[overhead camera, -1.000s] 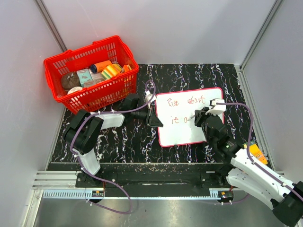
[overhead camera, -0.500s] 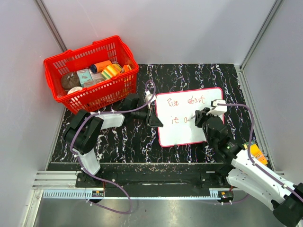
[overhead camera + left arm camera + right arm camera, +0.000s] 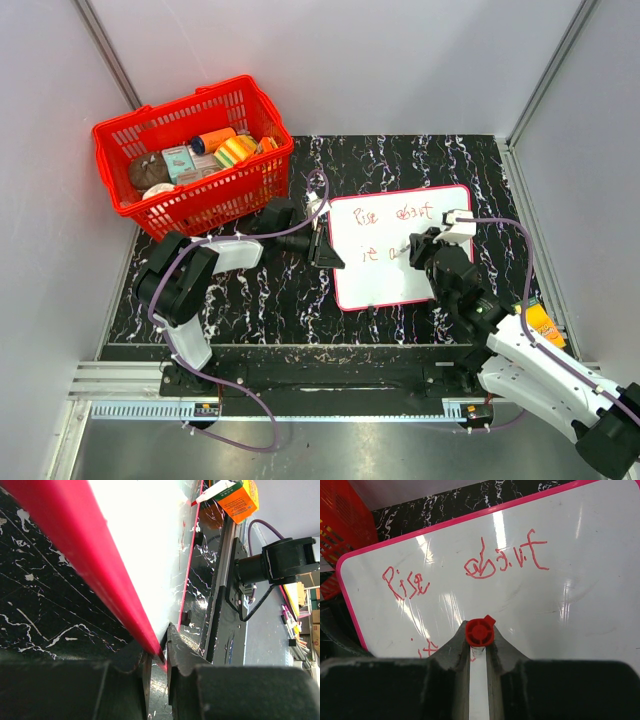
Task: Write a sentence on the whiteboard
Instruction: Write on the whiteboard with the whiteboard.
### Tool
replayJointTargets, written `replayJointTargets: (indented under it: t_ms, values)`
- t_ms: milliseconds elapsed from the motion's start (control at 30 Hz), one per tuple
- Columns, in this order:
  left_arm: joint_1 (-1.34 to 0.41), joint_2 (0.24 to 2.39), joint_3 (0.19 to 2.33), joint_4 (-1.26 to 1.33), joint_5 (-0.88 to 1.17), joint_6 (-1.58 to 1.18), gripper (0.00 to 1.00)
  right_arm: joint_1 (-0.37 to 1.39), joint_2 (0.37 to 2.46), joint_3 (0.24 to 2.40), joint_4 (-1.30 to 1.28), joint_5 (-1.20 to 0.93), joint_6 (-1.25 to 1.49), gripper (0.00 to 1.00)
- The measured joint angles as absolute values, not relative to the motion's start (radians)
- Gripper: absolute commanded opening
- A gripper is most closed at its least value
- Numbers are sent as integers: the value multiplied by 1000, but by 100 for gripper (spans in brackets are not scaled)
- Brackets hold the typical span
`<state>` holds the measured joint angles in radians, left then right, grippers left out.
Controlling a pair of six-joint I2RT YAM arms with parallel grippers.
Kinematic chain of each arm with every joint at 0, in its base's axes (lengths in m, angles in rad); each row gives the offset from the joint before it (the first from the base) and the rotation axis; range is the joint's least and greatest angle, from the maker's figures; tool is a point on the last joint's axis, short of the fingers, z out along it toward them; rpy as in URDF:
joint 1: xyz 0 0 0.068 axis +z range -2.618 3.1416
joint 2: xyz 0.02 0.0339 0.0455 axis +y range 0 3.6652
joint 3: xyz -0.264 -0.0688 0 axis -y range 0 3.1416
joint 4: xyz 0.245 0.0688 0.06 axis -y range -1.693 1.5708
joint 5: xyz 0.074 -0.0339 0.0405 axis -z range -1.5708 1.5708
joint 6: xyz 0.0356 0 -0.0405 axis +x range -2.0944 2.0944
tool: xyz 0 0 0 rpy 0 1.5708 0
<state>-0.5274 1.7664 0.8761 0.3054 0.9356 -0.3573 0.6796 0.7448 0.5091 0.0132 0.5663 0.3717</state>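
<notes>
Glossy smooth whiteboard (image 3: pixel 520 595), marbled tabletop (image 3: pixel 260 300)

whiteboard (image 3: pixel 390 275) tilted up on bench (image 3: pixel 275 312) right of centre, basket (image 3: pixel 190 205) at far left corner, left fingers (image 3: pixel 127 667) on whiteboard's left edge, right fingers (image 3: pixel 456 652) with marker (image 3: pixel 479 631) over its right side, box (image 3: pixel 541 323) at near right

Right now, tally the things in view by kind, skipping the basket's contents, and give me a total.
Whiteboard: 1, edge pinched by the left gripper
Red marker: 1, held in the right gripper
Red basket: 1
Orange carton: 1
Total: 4
</notes>
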Motion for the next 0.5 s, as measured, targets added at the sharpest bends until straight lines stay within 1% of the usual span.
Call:
replayJointTargets:
  t_ms: [500]
  values:
    - [-527,1766,877,304,935,-357,0,680,736,509,-7,564,373,0]
